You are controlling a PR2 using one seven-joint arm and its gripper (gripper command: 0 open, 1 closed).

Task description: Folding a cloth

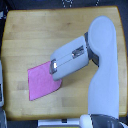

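A pink-magenta cloth (40, 81) lies flat on the wooden tabletop (35, 35), toward the exterior view's lower left. My gripper (53, 69) reaches in from the right and sits over the cloth's upper right corner, covering that part of the fabric. Its fingertips are hidden under the grey gripper body, so I cannot tell whether it is open or shut, or whether it holds the cloth.
The large white arm (104, 65) crosses the right side of the table from the bottom edge. A pale object (1, 85) stands at the table's left edge. Dark floor surrounds the tabletop.
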